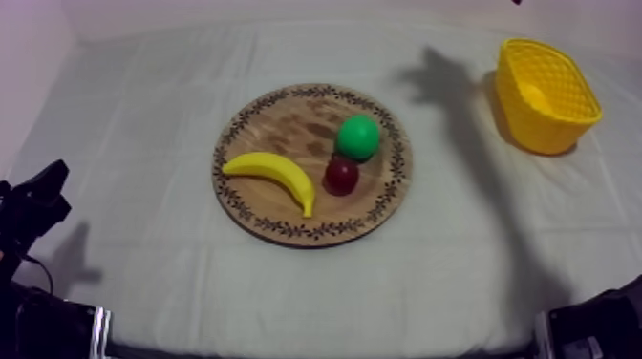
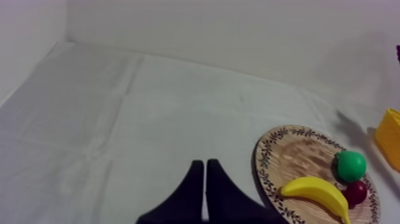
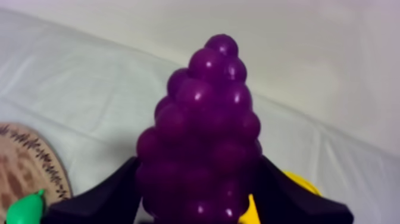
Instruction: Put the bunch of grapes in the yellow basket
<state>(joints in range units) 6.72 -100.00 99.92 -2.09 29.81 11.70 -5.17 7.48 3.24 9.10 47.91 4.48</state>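
Open desk (image 1: 143, 124) lies left of the board (image 1: 277, 122) and between board and basket (image 1: 540, 129). Banana (image 1: 272, 172), pear (image 1: 358, 137) and small red fruit (image 1: 341, 176) lie across the board from left to right; its upper left is bare.

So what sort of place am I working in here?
Probably a staged test bench, not a kitchen: a cloth-draped table, toy fruit like the banana on a board, and plain walls close around.

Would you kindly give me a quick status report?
Right pincer holding grapes, near yellow basket. Left pincer shut, empty. Nothing seen in the way.
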